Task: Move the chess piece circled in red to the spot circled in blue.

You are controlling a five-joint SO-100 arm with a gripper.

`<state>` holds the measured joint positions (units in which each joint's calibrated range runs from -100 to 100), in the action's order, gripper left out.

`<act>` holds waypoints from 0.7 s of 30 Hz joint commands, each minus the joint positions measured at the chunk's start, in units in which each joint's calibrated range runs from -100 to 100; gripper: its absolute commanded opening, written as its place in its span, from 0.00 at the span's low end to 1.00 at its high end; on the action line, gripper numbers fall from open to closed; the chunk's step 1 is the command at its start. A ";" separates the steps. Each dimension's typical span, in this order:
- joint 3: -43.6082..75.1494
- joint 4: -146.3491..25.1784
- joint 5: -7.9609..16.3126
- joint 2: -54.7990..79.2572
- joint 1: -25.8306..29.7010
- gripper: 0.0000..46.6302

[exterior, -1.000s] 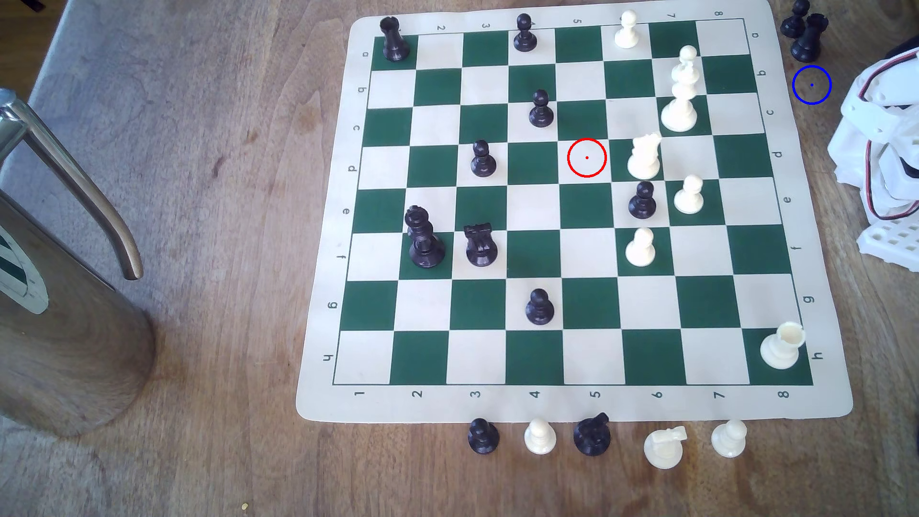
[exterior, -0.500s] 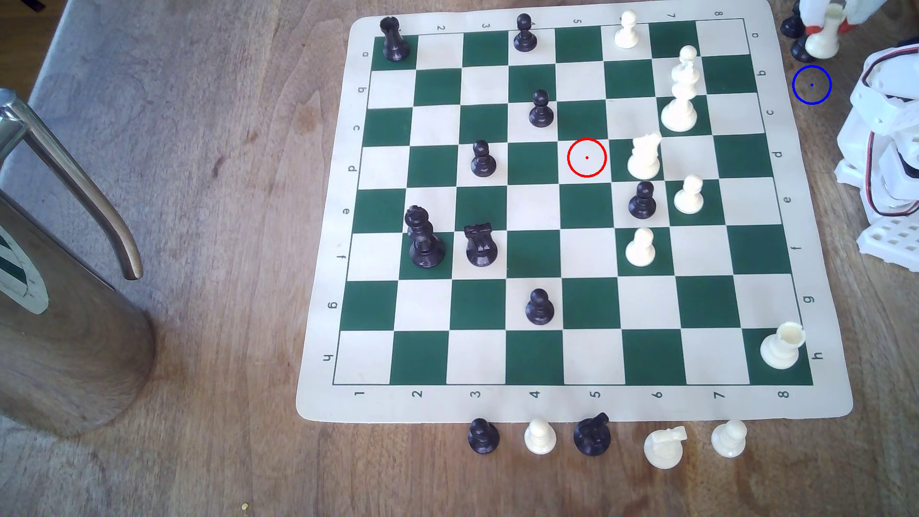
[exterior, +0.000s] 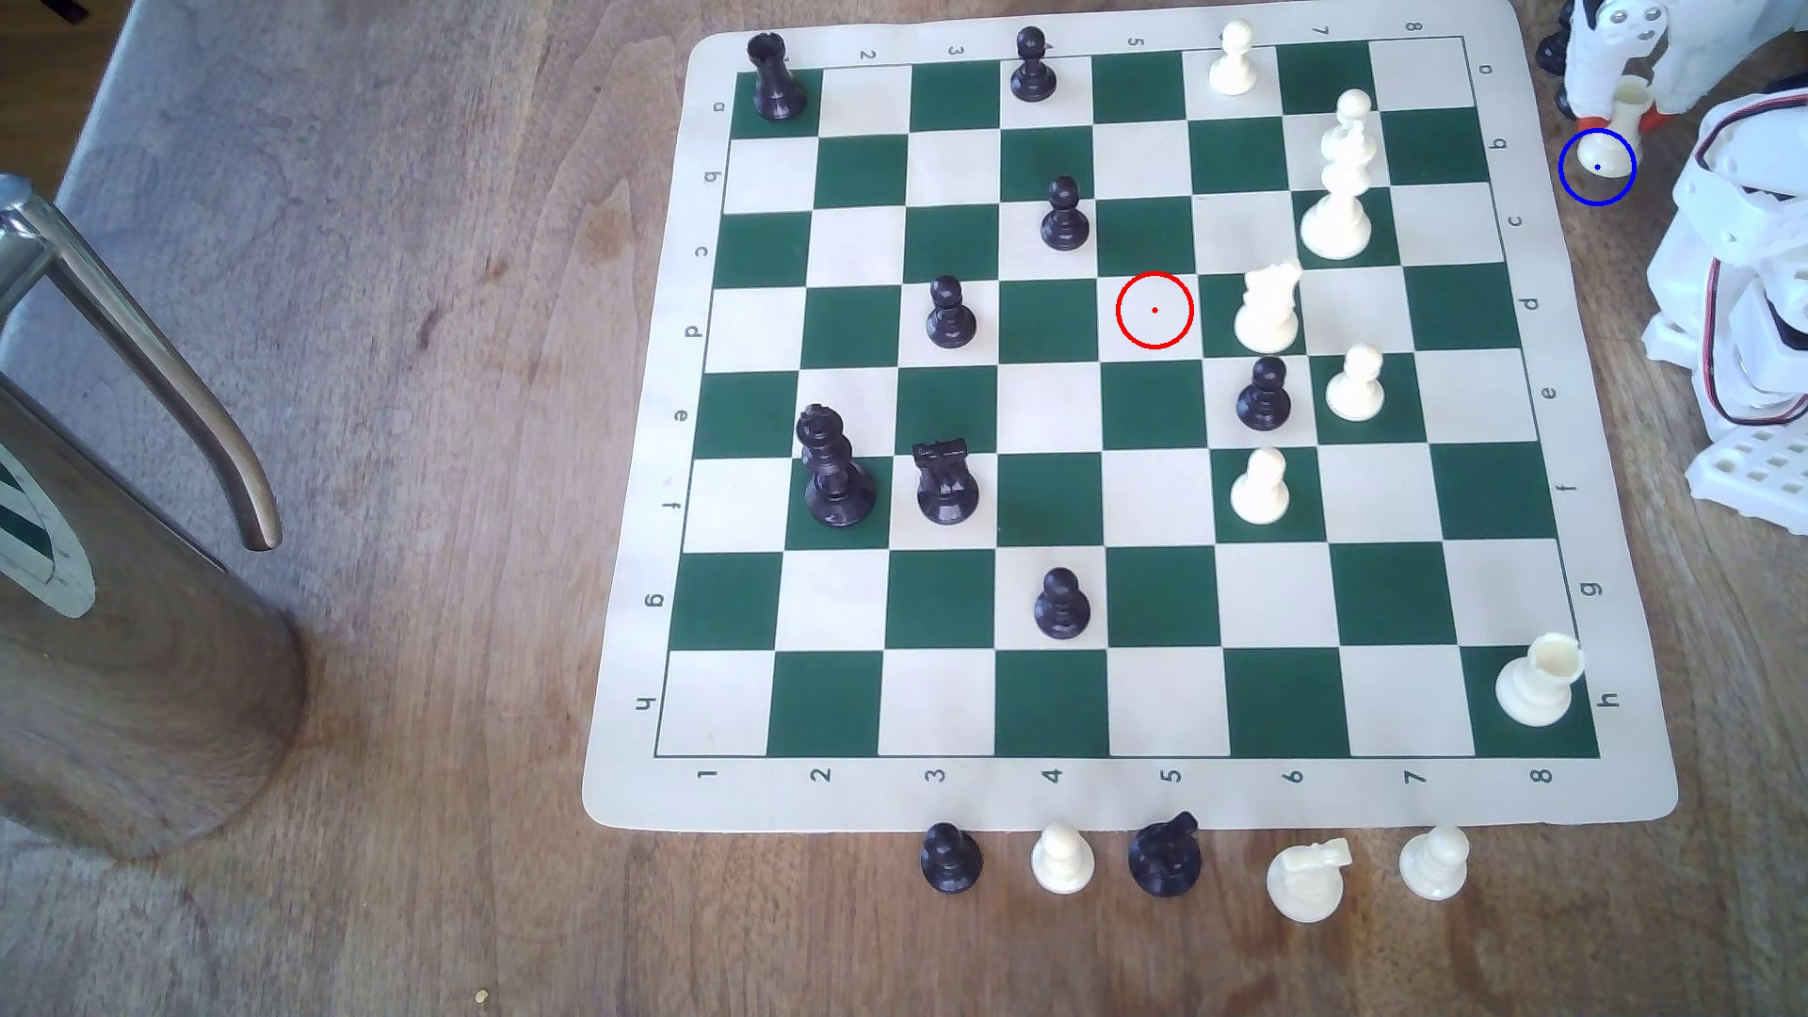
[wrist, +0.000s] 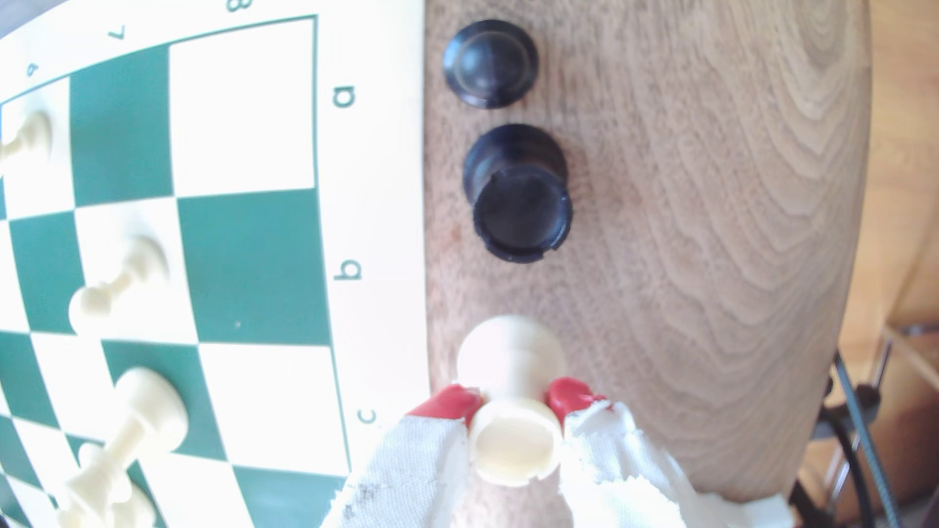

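Late stage of the transfer. The red ring (exterior: 1154, 310) on the board (exterior: 1614, 782) encloses a bare cream square with no piece in it, so the pick-up is judged complete. The white rook (exterior: 1614, 132) is at the blue ring (exterior: 1597, 167), off the board's edge at the exterior view's right, on the bare wooden table (exterior: 440, 391). Its round base overlaps the ring and covers the centre dot, while its notched top leans away toward the gripper (wrist: 515, 403).

The gripper is closed on the rook: in the wrist view, the 2 red fingertips (wrist: 449, 401) press on either side of the narrow stem, between the flared base and the wide notched top (the hollow top faces the camera). The cloth-wrapped jaws sit flush against the piece with no visible gap.

Whether the base already rests on the wood or hangs just above it cannot be told from either view. What is judged to remain: seat the rook upright inside the ring, let go, and withdraw.

2 dark pieces, a black pawn (wrist: 490, 63) and a black rook (wrist: 518, 198), stand on the table near the spot but apart from the white rook; a careless retreat could knock them.
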<state>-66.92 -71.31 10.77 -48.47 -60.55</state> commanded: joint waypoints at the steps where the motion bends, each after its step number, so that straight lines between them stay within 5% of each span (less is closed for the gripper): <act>1: -0.08 2.85 -0.54 -1.10 -2.07 0.01; 21: -3.61 7.84 -0.54 0.08 -0.42 0.01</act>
<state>-71.17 -63.98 9.99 -48.47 -61.95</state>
